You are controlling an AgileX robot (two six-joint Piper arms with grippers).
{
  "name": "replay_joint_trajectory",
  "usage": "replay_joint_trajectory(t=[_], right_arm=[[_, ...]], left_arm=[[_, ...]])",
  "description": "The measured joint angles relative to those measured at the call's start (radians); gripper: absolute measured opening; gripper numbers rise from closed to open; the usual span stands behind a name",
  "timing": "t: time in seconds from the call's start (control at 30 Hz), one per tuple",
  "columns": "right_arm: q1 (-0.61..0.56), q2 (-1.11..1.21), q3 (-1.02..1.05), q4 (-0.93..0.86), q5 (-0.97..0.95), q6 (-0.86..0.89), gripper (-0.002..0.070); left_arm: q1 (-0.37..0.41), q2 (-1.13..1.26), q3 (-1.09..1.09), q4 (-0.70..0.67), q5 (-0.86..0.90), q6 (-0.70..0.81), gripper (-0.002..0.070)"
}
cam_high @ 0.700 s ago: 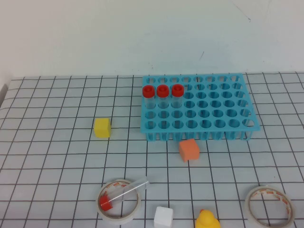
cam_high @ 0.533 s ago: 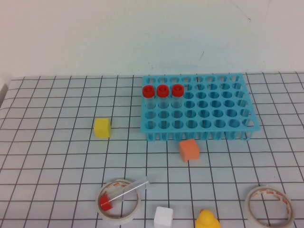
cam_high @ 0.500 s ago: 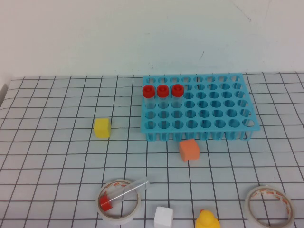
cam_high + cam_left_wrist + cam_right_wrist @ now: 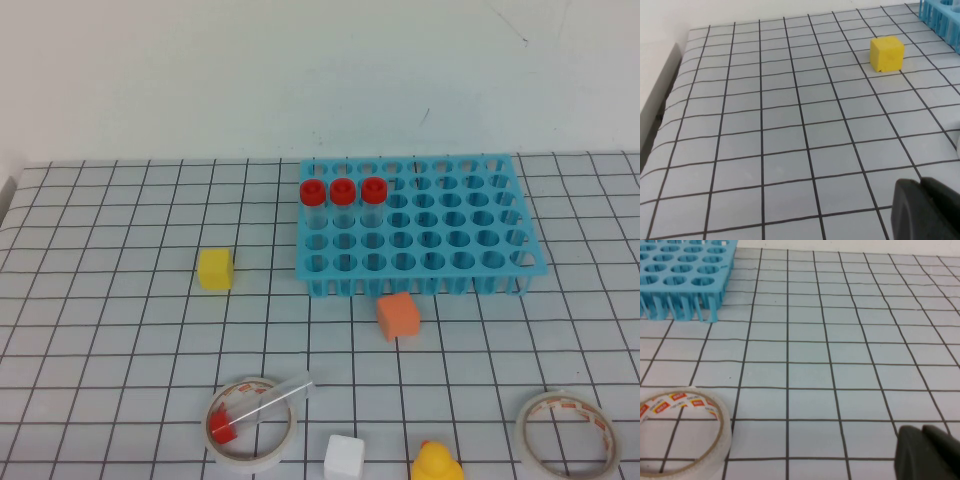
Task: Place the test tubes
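A blue test tube rack (image 4: pixel 420 238) stands at the back middle of the gridded table, its corner also in the right wrist view (image 4: pixel 685 275). Three red-capped tubes (image 4: pixel 343 192) stand upright in its left holes. One more clear tube with a red cap (image 4: pixel 255 408) lies across a tape roll (image 4: pixel 250 425) at the front left. Neither arm shows in the high view. My left gripper (image 4: pixel 921 186) is shut and empty above bare table on the left side. My right gripper (image 4: pixel 922 432) is shut and empty above bare table on the right side.
A yellow cube (image 4: pixel 215 269) (image 4: pixel 886 54) sits left of the rack, an orange cube (image 4: pixel 398 315) just in front of it. A white cube (image 4: pixel 344 457) and a yellow duck (image 4: pixel 437 463) lie at the front edge. A second tape roll (image 4: pixel 567 432) (image 4: pixel 677 430) lies front right.
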State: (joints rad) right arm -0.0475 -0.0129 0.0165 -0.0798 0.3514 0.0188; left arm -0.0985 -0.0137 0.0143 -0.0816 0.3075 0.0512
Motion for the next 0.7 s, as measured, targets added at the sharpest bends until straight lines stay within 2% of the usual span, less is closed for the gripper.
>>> replay_joint_trajectory(t=[0.5,0.6,0.7], right_arm=[[0.000,0.000,0.010,-0.002,-0.065,0.000,-0.0001],[0.000,0.000,0.010,-0.002,-0.127,0.000,-0.0001],[0.000,0.000,0.010,-0.002,-0.245,0.000,-0.0001]], left_arm=[[0.000,0.000,0.004,0.000,-0.023,-0.004,-0.0001],[0.000,0.000,0.004,0.000,-0.078,-0.004,-0.0001],[0.000,0.000,0.004,0.000,-0.213,-0.004,-0.0001]])
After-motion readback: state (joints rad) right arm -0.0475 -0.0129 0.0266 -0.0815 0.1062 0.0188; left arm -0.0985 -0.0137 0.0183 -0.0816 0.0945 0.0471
